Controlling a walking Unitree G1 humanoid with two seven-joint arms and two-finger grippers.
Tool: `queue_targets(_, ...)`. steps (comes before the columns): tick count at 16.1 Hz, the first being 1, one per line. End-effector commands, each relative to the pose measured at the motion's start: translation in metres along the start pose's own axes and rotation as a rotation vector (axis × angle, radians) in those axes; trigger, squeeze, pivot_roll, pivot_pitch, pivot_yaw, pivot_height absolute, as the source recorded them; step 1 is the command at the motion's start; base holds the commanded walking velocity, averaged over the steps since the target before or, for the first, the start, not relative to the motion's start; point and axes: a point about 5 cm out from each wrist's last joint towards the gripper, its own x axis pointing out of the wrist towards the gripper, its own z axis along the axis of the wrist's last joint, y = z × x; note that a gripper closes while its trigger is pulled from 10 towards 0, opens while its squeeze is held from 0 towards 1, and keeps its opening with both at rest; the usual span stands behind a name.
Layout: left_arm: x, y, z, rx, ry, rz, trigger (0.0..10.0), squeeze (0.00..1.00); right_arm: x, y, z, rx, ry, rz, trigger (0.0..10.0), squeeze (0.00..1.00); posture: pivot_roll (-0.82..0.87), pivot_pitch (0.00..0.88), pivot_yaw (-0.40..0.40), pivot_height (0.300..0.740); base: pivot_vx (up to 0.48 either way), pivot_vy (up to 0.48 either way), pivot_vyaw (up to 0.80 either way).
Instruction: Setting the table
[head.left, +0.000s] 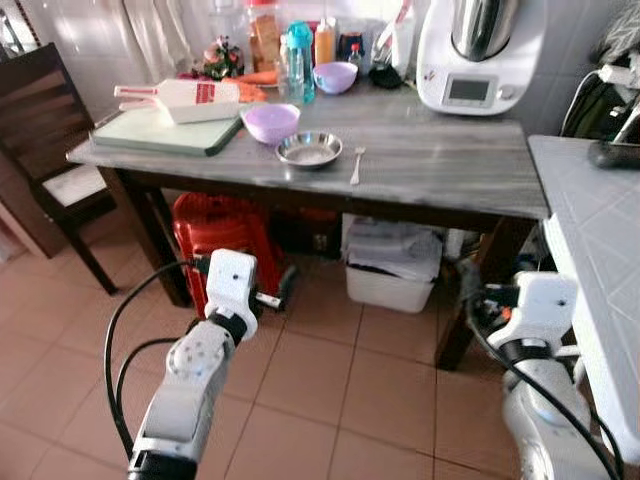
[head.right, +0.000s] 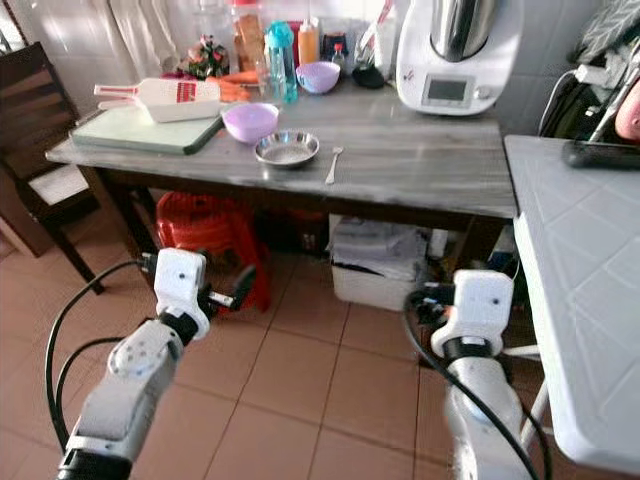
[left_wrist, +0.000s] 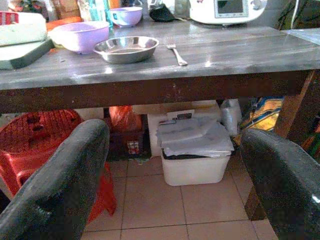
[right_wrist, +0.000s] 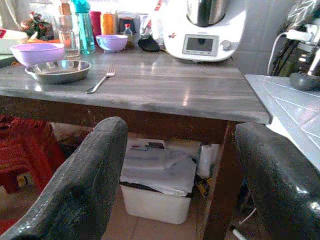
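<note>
— Both pairs of jaws stand wide apart and hold nothing: the left gripper (left_wrist: 170, 185) and the right gripper (right_wrist: 175, 185) each hover over the tiled floor, short of the table (head.left: 430, 170) and above the height of its top.

— And the things to set, going left to right?

— Ahead of the left jaws, a green cutting board (head.left: 160, 130) with a white scoop-shaped container (head.left: 190, 98) on it; then a lilac bowl (head.left: 271, 122), and just beside it a steel dish (head.left: 309, 149). The fork (head.left: 356, 165) lies a little to the right of the dish, ahead of and between the two sets of jaws. A second lilac bowl (head.left: 335, 76) sits far back among bottles, and a white kitchen machine (head.left: 478, 55) stands at the back, ahead of the right jaws.

— Which step is this?

— Seemingly the approach; nothing is grasped yet. Next, either arm likely reaches in above the table's front edge.

— Room?

— Bare tabletop ahead of the right jaws is open. Tight spots: a white counter (head.left: 600, 260) close outside the right jaws, and a red stool (head.left: 220, 235) and white bin (head.left: 392, 270) under the table.
</note>
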Motion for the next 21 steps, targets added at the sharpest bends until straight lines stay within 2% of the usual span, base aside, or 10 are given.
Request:
queue_targets(1,-0.0007,0.0043,-0.0008,0.002,0.009,0.010,10.0,0.00,0.0010,0.0073,0.0009,0.013,-0.001,0.018,10.0,0.00,-0.02,0.000,0.035,0.740,0.000,-0.349,0.00)
queue_targets(8,0.0001,0.0029,-0.0017,0.000,0.011,-0.006,10.0,0.00,0.0018,0.0038,-0.0010,0.006,0.015,0.025,10.0,0.00,-0.02,0.000,0.030,0.740,0.000,-0.344,-0.07)
queue_targets(15,-0.0016,0.0033,-0.0022,0.004,0.014,-0.024,10.0,0.00,0.0017,0.0070,-0.0016,0.013,0.021,0.028,10.0,0.00,-0.02,0.000,0.034,0.740,0.000,-0.342,0.00)
queue_targets(18,-0.0014,0.0009,-0.0029,0.003,0.017,-0.032,10.0,0.00,0.0015,0.0071,-0.0025,0.016,0.024,0.028,10.0,0.00,-0.02,0.000,0.033,0.740,0.000,-0.328,-0.73)
queue_targets(21,-0.0016,0.0004,-0.0034,0.006,0.019,-0.036,10.0,0.00,0.0014,0.0076,-0.0034,0.017,0.026,0.030,10.0,0.00,-0.02,0.000,0.033,0.740,0.000,-0.309,-0.14)
